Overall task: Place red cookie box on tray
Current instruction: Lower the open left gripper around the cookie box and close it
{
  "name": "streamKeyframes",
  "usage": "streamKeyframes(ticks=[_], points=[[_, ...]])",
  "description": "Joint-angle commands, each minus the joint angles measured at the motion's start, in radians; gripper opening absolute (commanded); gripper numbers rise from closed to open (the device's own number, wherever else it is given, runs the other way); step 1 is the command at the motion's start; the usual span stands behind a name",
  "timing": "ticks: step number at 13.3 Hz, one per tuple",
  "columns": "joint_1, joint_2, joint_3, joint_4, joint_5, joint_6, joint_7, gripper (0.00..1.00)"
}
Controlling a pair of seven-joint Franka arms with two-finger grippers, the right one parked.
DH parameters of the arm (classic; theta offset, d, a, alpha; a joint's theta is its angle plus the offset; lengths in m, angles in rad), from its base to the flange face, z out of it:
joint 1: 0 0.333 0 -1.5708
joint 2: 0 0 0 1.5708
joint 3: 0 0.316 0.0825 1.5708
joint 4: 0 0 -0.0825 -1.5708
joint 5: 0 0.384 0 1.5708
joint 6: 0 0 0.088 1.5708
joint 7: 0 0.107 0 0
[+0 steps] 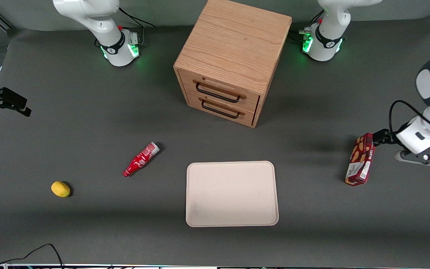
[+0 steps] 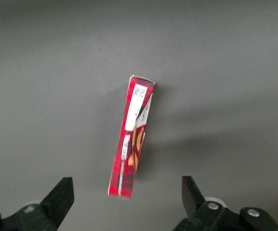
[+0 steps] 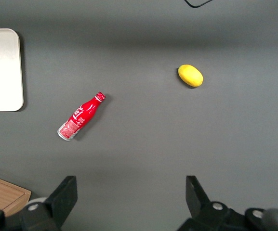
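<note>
Cookie box is seen standing on one long edge on the grey table, toward the working arm's end, well apart from the tray. With the tray taken as the middle of a clock face in the front view, the box is found at about two to three o'clock. Its white label end is turned nearer to the front camera, and tan cookie pictures are shown on its broad side. The gripper is held just beside the upper end of the box. In the left wrist view the two black fingers are spread wide apart, with the box seen between them and lower down, and nothing is clamped by them. The tray lies flat in front of the wooden drawer cabinet, nearer to the front camera. From the tray, a red bottle is found lying on its side at about ten o'clock, and a lemon is placed toward the parked arm's end, at about nine o'clock
</note>
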Motion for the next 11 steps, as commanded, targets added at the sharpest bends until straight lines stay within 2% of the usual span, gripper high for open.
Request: streamKeyframes(ticks=[1,7,11], points=[[0.028,0.028,-0.004,-0.058,-0.008,0.109,0.147,1.0],[0.067,0.117,-0.007,-0.151,-0.025,0.326,0.175,1.0],[0.067,0.169,-0.007,-0.157,-0.062,0.374,0.177,1.0]])
